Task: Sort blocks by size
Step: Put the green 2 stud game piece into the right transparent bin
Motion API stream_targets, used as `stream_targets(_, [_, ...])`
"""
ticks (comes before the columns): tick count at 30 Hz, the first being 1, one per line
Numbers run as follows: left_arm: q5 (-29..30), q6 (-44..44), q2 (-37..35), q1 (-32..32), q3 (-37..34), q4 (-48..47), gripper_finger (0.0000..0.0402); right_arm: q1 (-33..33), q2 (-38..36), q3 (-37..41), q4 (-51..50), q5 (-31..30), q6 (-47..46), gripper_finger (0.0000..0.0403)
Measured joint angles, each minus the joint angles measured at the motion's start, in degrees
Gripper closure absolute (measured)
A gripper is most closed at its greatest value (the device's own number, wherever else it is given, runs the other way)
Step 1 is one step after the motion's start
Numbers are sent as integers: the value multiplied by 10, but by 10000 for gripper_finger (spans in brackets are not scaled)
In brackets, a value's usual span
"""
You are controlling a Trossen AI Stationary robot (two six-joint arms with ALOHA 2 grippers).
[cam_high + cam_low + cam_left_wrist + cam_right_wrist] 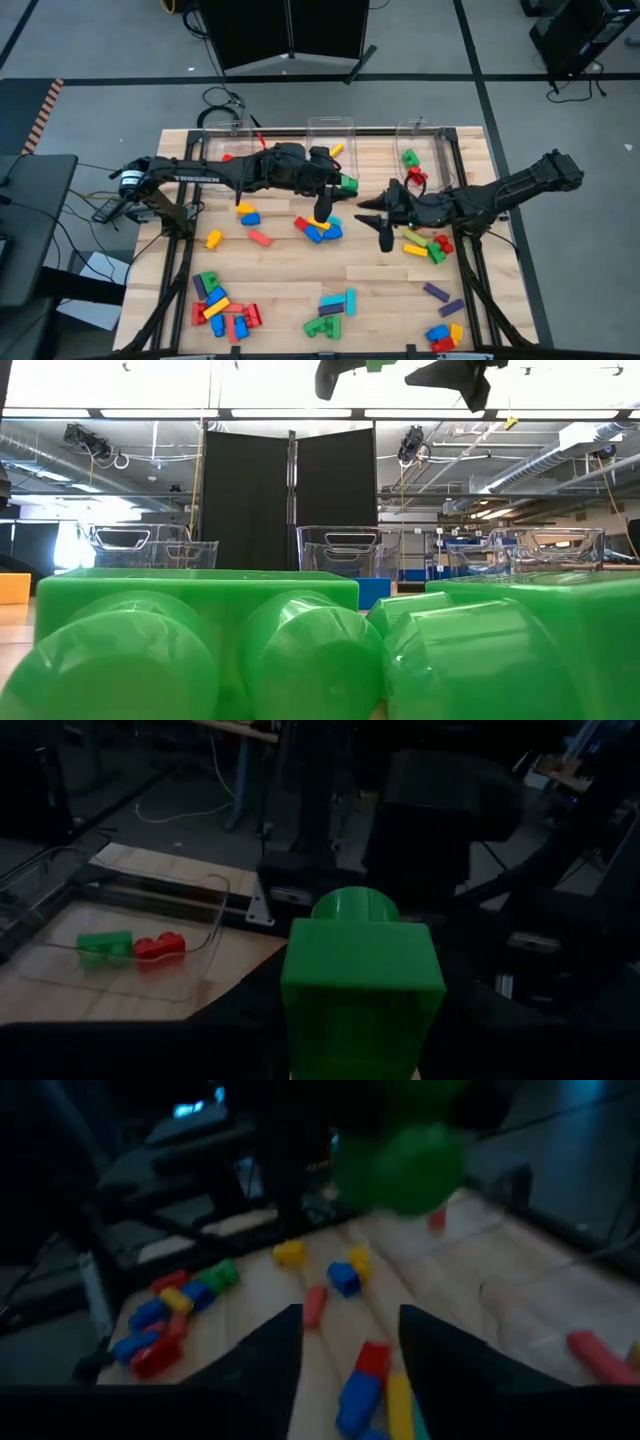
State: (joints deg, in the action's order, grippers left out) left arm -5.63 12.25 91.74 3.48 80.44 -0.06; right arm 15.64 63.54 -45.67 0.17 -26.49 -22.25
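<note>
low view: green blocks [200,650] up close hide the table | both arms cut off at top edge | right wrist view: green block [405,1165] blurred | left wrist view: fingers hidden behind green block [362,982]

Overhead view evenly lit, low view bright with ceiling glare, wrist views dim, right one motion-blurred

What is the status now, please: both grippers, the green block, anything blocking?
Left gripper shut on green block, near middle bin. Right gripper open, empty, above table centre. Nothing in the way.
</note>
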Motion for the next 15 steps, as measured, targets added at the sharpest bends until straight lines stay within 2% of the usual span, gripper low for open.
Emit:
stream_targets(8, [-6,4,0,-2,0,27,247,-33,3,0,52,-9,4,132])
stream_targets(15, [-9,4,0,-2,0,72,246,-52,3,0,99,24,35,96])
